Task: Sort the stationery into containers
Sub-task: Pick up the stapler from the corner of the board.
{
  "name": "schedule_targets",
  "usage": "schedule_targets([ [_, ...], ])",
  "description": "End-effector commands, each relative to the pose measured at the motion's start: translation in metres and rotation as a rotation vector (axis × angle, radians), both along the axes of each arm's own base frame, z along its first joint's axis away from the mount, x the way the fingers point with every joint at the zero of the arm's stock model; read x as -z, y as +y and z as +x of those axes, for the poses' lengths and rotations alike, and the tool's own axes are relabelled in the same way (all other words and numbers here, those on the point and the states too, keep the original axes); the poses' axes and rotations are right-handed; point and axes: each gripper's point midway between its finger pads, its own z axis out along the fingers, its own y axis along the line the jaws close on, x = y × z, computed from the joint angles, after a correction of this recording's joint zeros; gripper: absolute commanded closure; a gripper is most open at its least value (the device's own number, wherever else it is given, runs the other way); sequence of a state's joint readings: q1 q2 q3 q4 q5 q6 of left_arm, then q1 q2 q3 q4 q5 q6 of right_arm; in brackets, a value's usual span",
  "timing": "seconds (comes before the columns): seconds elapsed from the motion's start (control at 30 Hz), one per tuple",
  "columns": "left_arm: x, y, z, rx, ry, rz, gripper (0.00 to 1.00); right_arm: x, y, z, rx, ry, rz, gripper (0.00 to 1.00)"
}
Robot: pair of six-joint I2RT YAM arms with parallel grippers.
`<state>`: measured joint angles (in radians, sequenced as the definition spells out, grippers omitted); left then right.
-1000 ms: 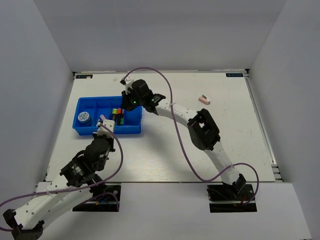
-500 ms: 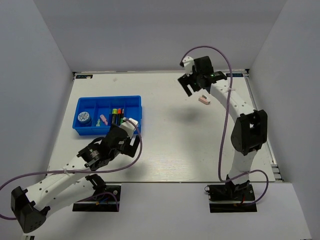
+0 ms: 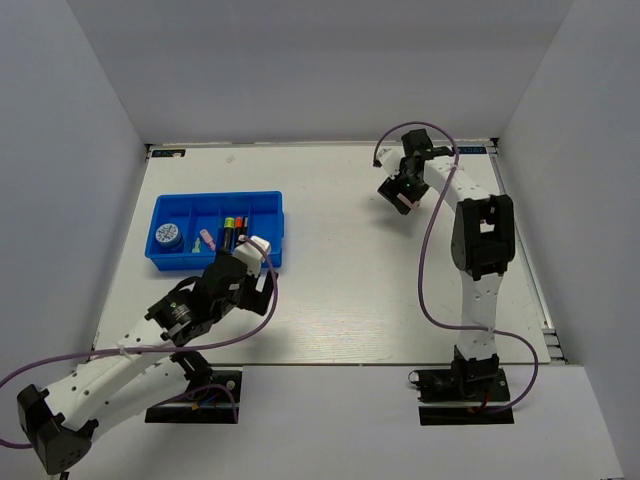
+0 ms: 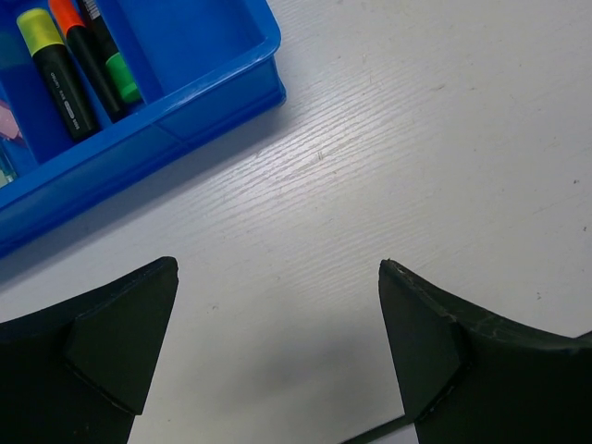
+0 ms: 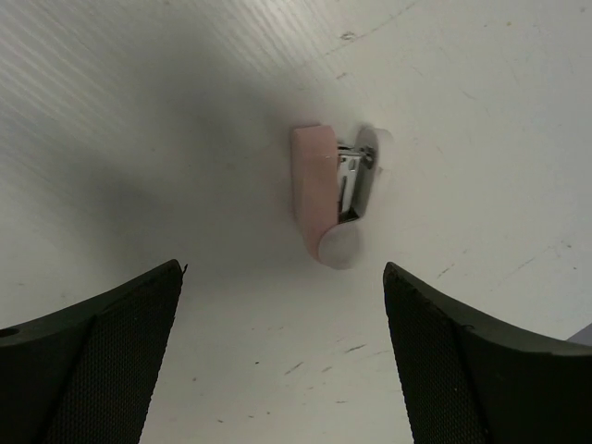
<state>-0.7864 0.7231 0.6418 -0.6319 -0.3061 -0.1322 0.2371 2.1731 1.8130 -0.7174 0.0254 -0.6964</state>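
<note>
Blue plastic compartment tray [image 3: 215,263], ten o'clock: three black highlighters [image 4: 69,88] were counted inside. One pink mini stapler [image 5: 314,190] was framed by the spread right gripper [image 5: 281,266]. The left gripper [image 4: 277,265] was likewise spread.

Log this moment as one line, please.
left tool: open, empty, near blue tray | right tool: open, over pink mini stapler, not gripping | highlighters: in tray

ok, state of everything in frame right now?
left gripper: open, empty, over table beside blue tray
right gripper: open, empty, above pink mini stapler
pink mini stapler: on table, outside tray, ungripped
blue tray: on table, partly filled
highlighters: three, capped, in one compartment
blue-white roll: in tray's left-end compartment
</note>
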Motion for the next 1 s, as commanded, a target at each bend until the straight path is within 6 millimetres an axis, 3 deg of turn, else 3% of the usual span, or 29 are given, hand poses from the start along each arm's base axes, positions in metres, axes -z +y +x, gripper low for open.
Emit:
schedule_targets([
  [0.0,-0.002,-0.001,0.000,-0.003,0.010,-0.001,0.00,-0.014,-0.015,0.023,-0.028,-0.062,-0.016,0.10],
  [0.23,0.002,0.000,0.001,-0.011,0.023,0.011,0.00,0.006,-0.027,0.041,-0.011,-0.034,-0.013,0.10],
  [0.27,0.003,0.000,0.001,-0.008,0.025,0.015,0.00,0.010,-0.019,0.041,-0.033,-0.015,0.028,0.10],
  [0.47,0.006,0.002,0.002,-0.019,0.028,0.029,0.00,0.015,-0.019,0.051,-0.025,-0.002,0.087,0.12],
  [0.5,0.007,0.002,0.002,-0.019,0.029,0.031,0.00,0.024,-0.021,0.051,-0.017,0.014,0.094,0.12],
  [0.6,0.008,0.003,0.002,-0.020,0.030,0.037,0.00,0.024,-0.022,0.055,0.003,0.018,0.137,0.25],
  [0.63,0.008,0.002,0.002,-0.022,0.033,0.037,0.00,0.024,-0.020,0.054,0.006,0.026,0.163,0.36],
  [0.7,0.007,0.003,0.003,-0.026,0.029,0.035,0.00,0.028,-0.014,0.047,0.002,0.059,0.215,0.48],
  [0.83,0.005,0.004,0.003,-0.027,0.016,0.027,0.00,0.025,-0.013,0.035,0.020,0.096,0.245,0.54],
  [0.97,0.002,0.005,0.003,-0.028,0.005,0.019,0.00,0.019,-0.008,0.021,0.007,0.135,0.282,0.68],
])
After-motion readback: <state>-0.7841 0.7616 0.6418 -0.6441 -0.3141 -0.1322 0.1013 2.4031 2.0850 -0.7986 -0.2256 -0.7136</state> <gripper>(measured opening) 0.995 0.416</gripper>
